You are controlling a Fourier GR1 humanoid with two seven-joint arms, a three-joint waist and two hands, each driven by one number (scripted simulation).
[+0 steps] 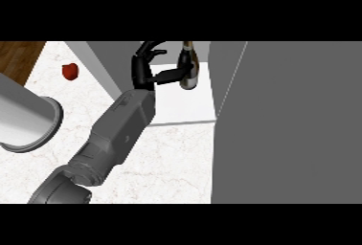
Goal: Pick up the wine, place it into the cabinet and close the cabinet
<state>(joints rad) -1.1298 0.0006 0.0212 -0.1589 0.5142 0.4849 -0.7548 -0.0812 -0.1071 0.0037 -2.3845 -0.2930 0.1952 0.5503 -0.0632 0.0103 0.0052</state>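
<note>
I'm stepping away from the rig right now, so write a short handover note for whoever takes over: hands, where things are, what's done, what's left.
Hands: one hand is in view, reaching into the open cabinet, thumb against the wine bottle, fingers curled near it. From this view I cannot tell which arm it belongs to. No other hand shows.
Things: the bottle stands upright over the cabinet's white shelf. The grey cabinet door stands open at the right. A small red object and a grey cylinder sit on the counter at the left.
Done: bottle picked up and brought into the cabinet.
Left: release the bottle, withdraw the arm, close the door.
</note>
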